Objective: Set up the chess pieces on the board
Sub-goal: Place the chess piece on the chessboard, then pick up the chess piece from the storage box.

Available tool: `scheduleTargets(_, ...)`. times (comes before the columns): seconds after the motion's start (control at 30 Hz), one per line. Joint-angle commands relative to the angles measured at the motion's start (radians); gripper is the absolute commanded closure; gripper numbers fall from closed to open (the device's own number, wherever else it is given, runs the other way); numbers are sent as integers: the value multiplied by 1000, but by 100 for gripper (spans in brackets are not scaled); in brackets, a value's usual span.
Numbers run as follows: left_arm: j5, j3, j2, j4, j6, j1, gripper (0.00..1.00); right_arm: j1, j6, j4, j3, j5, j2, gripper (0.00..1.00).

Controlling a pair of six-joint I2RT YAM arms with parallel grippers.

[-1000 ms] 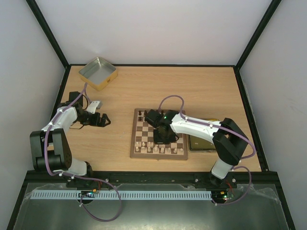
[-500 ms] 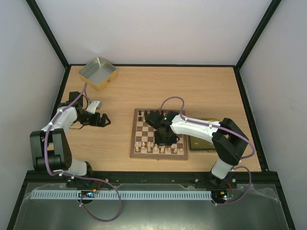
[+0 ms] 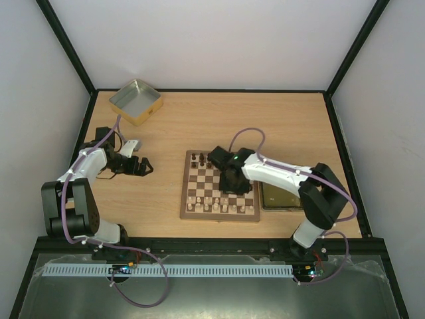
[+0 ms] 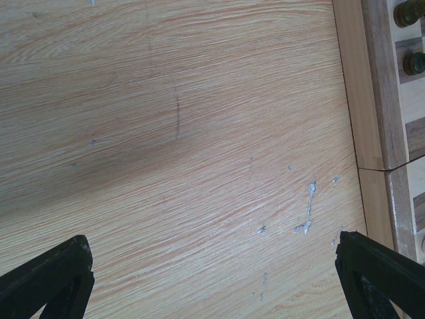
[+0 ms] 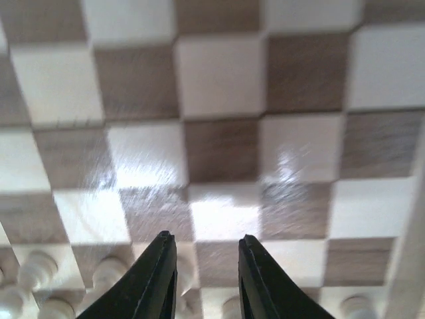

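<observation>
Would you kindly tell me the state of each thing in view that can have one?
left gripper, open, empty, over the table.
right gripper, open, empty, above the board.
board, flat, partly set up.
pale pieces, upright in the near rows.
dark pieces, a few visible at the far left corner.
tin, open, empty.

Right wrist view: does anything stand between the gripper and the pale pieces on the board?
Nothing visible does. The right gripper hangs open over the board, the pale chess pieces close beside its fingers.
</observation>
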Motion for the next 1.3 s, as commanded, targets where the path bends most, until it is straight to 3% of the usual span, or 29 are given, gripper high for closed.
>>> scheduleTargets(0.0,9,21,-17,-16,3,9,1,-135,7,-62,25,74,-104,75)
scheduleTargets(0.3,11,21,-17,-17,5,11,1,-447,-113,-190,-29,193,-237,75)
scheduleTargets(0.53,11,21,-11,-17,5,10,1,-629,-158,-115,-159,118,-284,75)
scheduleTargets(1.27,6,25,12,-19,2,11,1,-753,-242,35,-130,73,-94,75)
